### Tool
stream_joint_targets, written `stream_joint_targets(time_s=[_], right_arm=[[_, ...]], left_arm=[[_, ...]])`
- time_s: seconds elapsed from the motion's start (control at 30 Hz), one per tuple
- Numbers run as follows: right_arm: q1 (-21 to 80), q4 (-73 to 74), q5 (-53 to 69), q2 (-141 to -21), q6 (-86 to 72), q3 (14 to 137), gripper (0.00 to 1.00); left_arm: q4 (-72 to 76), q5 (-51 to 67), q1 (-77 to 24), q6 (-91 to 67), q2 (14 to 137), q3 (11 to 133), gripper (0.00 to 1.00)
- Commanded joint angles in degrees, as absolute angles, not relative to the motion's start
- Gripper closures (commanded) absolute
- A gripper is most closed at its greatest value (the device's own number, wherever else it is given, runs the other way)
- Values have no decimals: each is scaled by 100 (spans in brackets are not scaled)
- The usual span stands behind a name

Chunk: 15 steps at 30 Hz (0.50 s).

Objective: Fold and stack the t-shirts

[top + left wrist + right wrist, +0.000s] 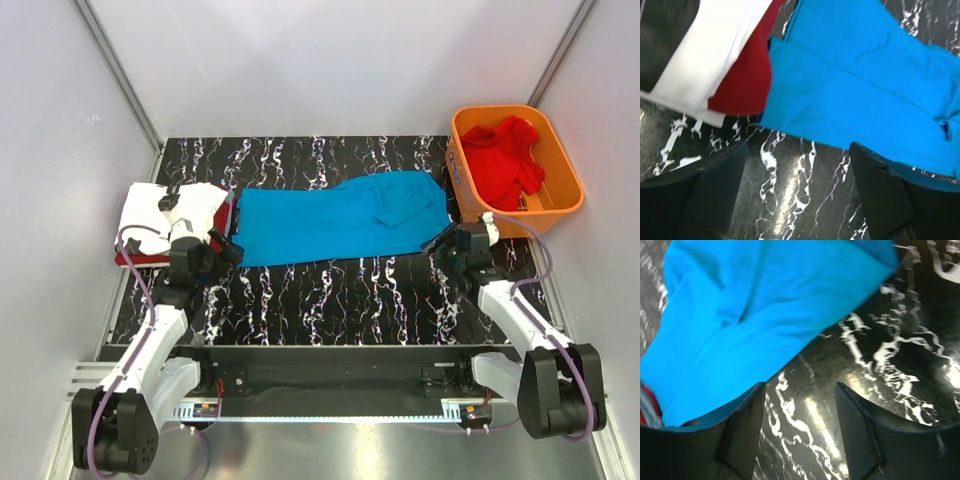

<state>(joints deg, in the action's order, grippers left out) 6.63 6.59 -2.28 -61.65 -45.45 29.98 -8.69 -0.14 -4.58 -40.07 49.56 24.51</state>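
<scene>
The left tool [800, 195] is released, its two dark fingers [715, 190] spread wide with only bare surface [790, 165] between them, and it hangs low at the near left corner of the blue t-shirt [855, 90]. One finger comes right up to that shirt's near edge, though whether it touches the cloth cannot be told. In the overhead view this tool [226, 246] sits where the blue t-shirt [340, 220] meets a small pile at the left end of the surface [330, 300]. In that pile the white t-shirt [175, 212], which carries a black mark, lies folded on top of the dark red t-shirt [135, 258]. From the left wrist, the white t-shirt [710, 55] covers most of the dark red t-shirt [745, 80], whose rounded edge butts against the blue cloth. The right tool [800, 425] is also released, fingers [745, 425] apart over the black, white-veined surface [900, 350], with nothing gripped. It sits at the near right corner of the blue t-shirt [765, 305], whose edge runs along the top of one finger. From above, the right tool [447, 243] is at the shirt's right end, where the cloth is bunched and doubled over, while the rest lies spread lengthwise across the middle of the surface. Just beyond that end stands an orange basket [535, 222] at the far right corner, and the brighter red t-shirt [505, 160] lies crumpled inside it.
</scene>
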Motion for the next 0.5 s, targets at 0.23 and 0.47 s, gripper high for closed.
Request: stream_joint_targets(time_s=[0.23,0.47], right_arm=[[694,-262,-1432,-6969,-5484,3024,39],[703,-764,-1661,-7944,-5818,3260,44]], left_arm=[[-906,26,-466,-5087,5001,2145,2],[-362,26,-457,-5677,5106,1811,10]])
